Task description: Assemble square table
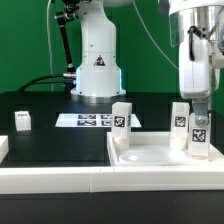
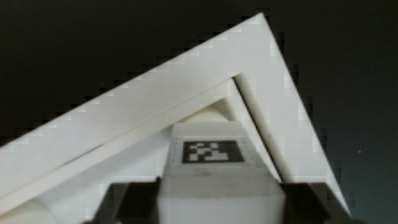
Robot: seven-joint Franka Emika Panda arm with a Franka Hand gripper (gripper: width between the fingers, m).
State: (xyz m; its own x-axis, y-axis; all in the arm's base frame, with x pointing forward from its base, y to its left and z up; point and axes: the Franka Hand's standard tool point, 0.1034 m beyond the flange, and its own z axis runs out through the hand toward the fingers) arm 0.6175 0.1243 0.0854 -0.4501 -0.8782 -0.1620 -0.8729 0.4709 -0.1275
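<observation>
Hand (image 1: 198, 117) grips a leg (image 1: 199, 143) upright — at the table top (image 1: 150, 157) corner.

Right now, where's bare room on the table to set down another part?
Bare black table lies between the loose leg and the marker board, and between those and the front rail. Crowded: the tabletop on the exterior view's right, with two standing legs and the gripper holding a third leg.

Bright, even light; both views soft and coarse, whites slightly glaring.
</observation>
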